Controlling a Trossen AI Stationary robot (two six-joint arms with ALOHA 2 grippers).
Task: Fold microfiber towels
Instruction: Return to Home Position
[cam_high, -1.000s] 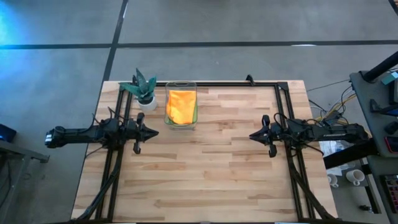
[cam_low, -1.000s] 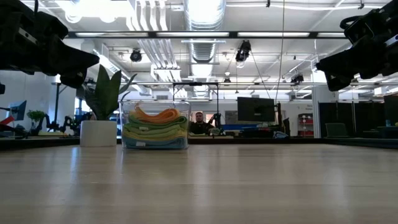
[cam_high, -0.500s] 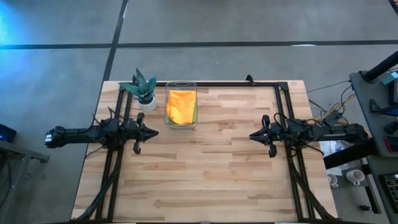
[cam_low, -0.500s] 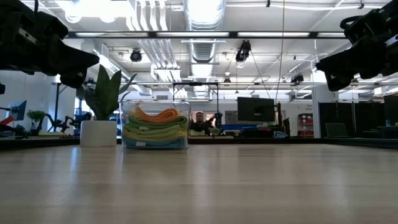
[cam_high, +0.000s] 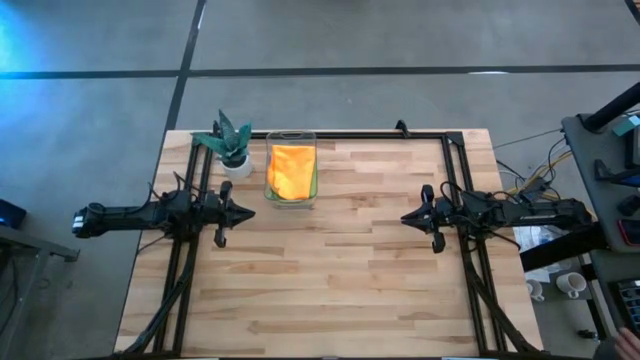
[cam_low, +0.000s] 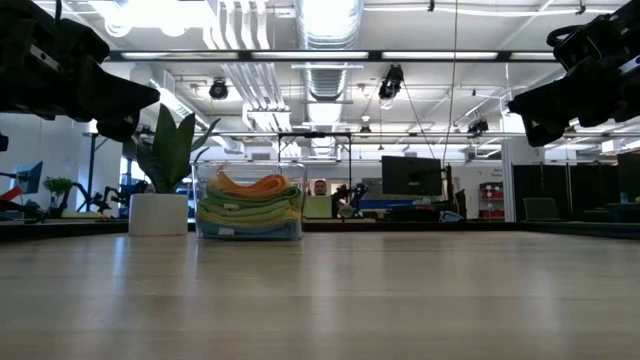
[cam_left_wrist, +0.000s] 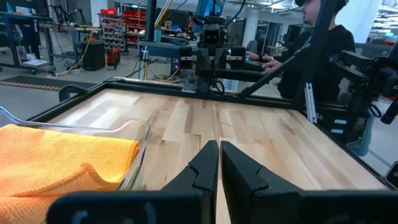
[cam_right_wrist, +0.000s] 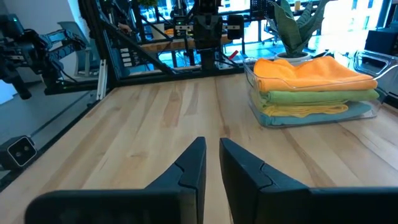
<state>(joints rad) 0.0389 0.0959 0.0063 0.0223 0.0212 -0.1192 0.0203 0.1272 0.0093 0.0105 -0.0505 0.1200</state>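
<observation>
**Supervisor:** Where are the towels?

**Robot:** The microfiber towels (cam_right_wrist: 314, 87) lie folded in one stack inside the clear bin (cam_high: 291, 134). The orange towel (cam_high: 291, 170) is on top, with green under it and yellow and blue lower down. No towel lies on the table (cam_high: 340, 290) outside the bin, so I judge the folding finished. Only the parking of my arms is left.

**Supervisor:** And your pincers?

**Robot:** My left pincer (cam_high: 250, 213) hangs above the table near the bin, off the corner on the potted plant's (cam_high: 228, 140) side. Its fingers are clenched to a sliver on nothing. My right pincer (cam_high: 403, 217) is well apart from the bin on the opposite side. It points back toward the bin and is likewise clenched and empty. Both arms lie level and mirror each other, which looks like the rest pose to me.

**Supervisor:** So what makes this step go well?

**Robot:** Any last settling should lead away from the bin, above all for the left arm, since it is the nearer one. A swing toward the bin could clip the rim or nudge the plant. I see no cloth caught on either pair of fingers, so nothing should trail out of the stack. A person (cam_left_wrist: 323, 56) stands beyond the table on the side far from the bin, so I move slowly and stay inside the frame.
</observation>
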